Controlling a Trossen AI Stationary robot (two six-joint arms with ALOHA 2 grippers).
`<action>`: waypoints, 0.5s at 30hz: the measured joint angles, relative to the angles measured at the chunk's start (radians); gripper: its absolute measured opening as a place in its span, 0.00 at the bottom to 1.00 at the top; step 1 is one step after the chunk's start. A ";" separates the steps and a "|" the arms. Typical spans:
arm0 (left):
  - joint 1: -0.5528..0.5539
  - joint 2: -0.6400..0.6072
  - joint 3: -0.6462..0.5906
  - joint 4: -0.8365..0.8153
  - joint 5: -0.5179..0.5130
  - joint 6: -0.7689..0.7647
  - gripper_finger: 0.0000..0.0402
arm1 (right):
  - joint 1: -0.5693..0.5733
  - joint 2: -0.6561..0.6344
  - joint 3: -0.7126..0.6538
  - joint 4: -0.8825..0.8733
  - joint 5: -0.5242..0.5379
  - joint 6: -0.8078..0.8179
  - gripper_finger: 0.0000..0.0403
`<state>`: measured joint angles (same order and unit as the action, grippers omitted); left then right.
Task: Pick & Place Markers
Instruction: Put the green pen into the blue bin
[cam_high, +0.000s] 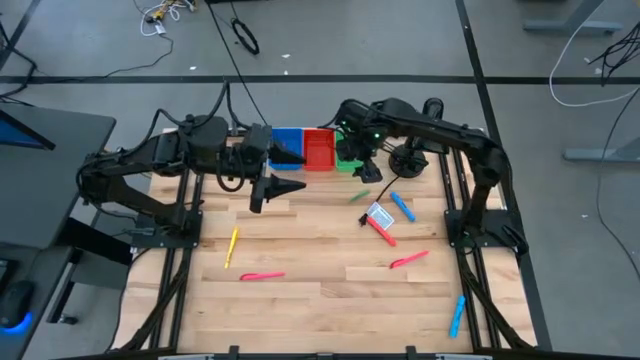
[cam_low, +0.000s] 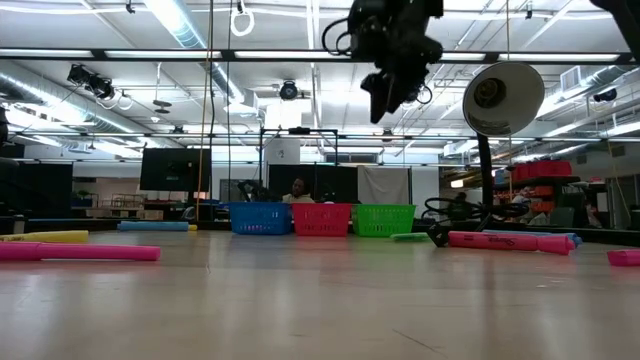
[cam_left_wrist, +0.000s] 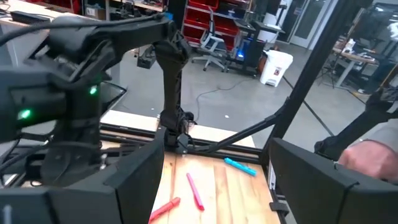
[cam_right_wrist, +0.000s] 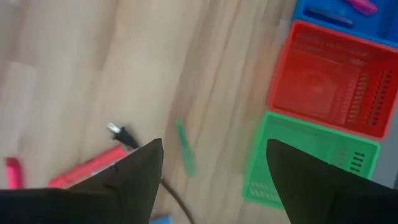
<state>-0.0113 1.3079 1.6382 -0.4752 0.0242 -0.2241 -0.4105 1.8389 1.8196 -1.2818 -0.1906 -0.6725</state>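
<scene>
Several markers lie flat on the wooden table: a yellow one (cam_high: 232, 247), a pink one (cam_high: 262, 276), a green one (cam_high: 360, 196), blue ones (cam_high: 402, 207) (cam_high: 457, 315), a red one (cam_high: 382, 232) and another pink one (cam_high: 408, 260). My right gripper (cam_high: 365, 172) hangs open, tipped downward, above the green marker (cam_right_wrist: 185, 148) and beside the green bin (cam_right_wrist: 305, 162). My left gripper (cam_high: 288, 187) is held high and about level near the blue bin (cam_high: 288, 148), open and empty (cam_left_wrist: 217, 193). The blue bin (cam_right_wrist: 348, 12) holds a pink marker (cam_right_wrist: 364, 5).
The blue, red (cam_high: 320, 150) and green (cam_high: 348, 158) bins stand in a row at the table's far edge. A white-and-blue card (cam_high: 378, 215) with a black cable lies among the right-hand markers. A round lamp-like head on a thin stand (cam_low: 503, 97) rises right of the bins.
</scene>
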 joint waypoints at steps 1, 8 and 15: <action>0.000 0.000 0.000 0.001 -0.001 0.000 0.74 | -0.002 0.006 -0.010 0.007 0.005 -0.002 0.72; 0.000 0.000 0.000 0.024 0.000 0.000 0.74 | -0.019 0.010 -0.209 0.038 0.096 -0.078 0.72; 0.000 0.000 0.000 0.038 0.000 0.000 0.74 | -0.006 0.010 -0.365 0.173 0.131 -0.137 0.72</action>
<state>-0.0109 1.3083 1.6382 -0.4374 0.0238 -0.2241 -0.4168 1.8488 1.4549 -1.1085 -0.0597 -0.8093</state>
